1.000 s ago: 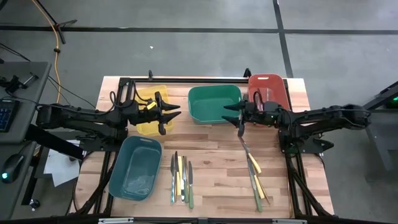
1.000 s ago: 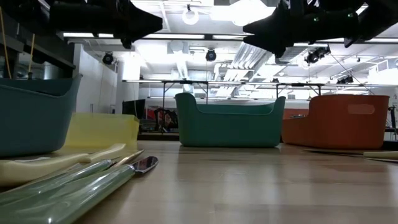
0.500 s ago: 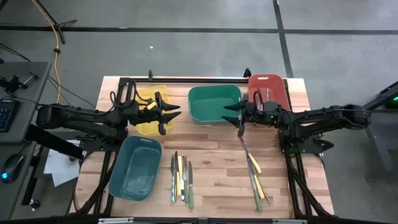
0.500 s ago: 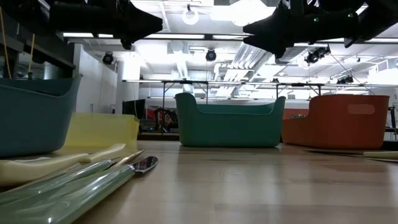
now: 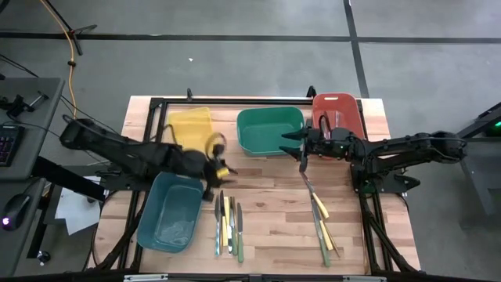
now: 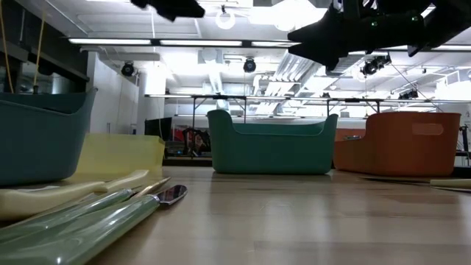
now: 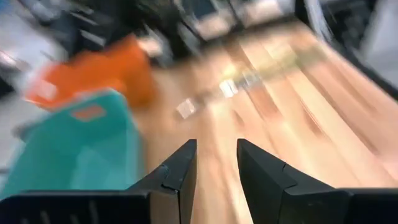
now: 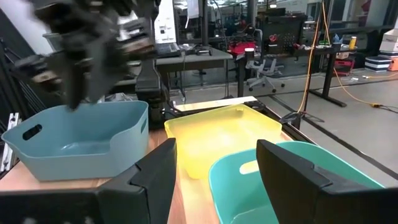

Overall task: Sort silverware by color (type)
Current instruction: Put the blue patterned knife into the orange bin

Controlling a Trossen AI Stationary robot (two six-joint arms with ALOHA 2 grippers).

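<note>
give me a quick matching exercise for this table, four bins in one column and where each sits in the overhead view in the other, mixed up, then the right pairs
Things:
1. yellow bin
2. green bin
3. red bin
4. teal bin

Places in the high view:
A. back edge, middle of the table
B. front left, beside the left group of silverware
C. back right corner, by the right arm
D. back left

Pairs: 1-D, 2-A, 3-C, 4-B
</note>
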